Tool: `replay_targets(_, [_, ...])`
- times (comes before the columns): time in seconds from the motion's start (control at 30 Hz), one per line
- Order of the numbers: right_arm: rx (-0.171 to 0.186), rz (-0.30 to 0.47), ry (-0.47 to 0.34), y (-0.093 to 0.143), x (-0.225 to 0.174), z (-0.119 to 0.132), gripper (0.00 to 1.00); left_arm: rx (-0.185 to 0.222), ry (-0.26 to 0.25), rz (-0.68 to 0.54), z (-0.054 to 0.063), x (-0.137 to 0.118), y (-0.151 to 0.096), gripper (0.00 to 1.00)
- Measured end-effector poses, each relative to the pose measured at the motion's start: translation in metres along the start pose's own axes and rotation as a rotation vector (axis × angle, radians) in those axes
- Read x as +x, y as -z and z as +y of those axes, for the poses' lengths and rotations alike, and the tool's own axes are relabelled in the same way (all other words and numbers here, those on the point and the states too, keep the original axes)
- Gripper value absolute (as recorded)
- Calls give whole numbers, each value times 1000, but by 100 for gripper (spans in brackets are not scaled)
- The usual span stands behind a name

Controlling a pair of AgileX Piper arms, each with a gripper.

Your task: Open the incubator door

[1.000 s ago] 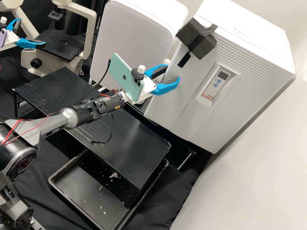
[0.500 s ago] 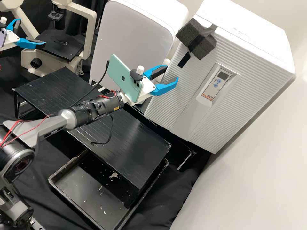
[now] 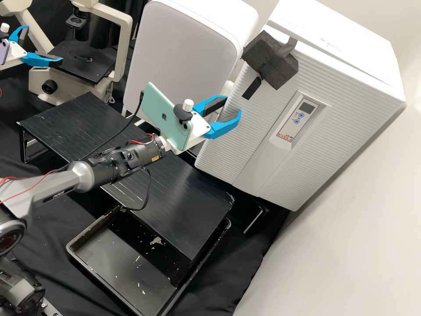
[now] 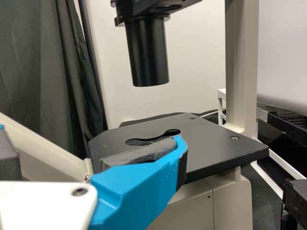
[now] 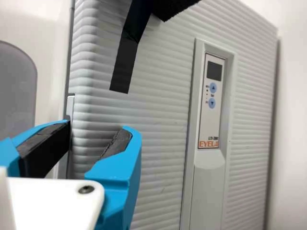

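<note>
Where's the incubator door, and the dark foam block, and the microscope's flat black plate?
Incubator door (image 5: 163,120): right wrist view, on its ribbed front.
Foam block (image 3: 284,72): high view, on the end nearer the buttons.
Black plate (image 4: 211,141): left wrist view, on its flat top.

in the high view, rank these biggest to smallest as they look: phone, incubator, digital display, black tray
1. incubator
2. black tray
3. mint-green phone
4. digital display
</note>
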Motion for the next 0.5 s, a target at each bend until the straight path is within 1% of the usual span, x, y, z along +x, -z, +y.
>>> replay_targets(0.1, [5, -8, -18, -2, -11, 6, 0, 0, 0, 0, 0, 0, 0, 100])
replay_targets(0.17, [-1, -16, -35, -4, -20, 11, 0, 0, 0, 0, 0, 0, 0, 100])
replay_targets(0.3, [-26, -46, -94, -9, -41, 19, 0, 0, 0, 0, 0, 0, 0, 100])
replay_targets(0.4, [-13, -81, -161, -15, -62, 29, 0, 0, 0, 0, 0, 0, 0, 100])
replay_targets(0.5, [12, -111, -252, -19, -79, 41, 0, 0, 0, 0, 0, 0, 0, 100])
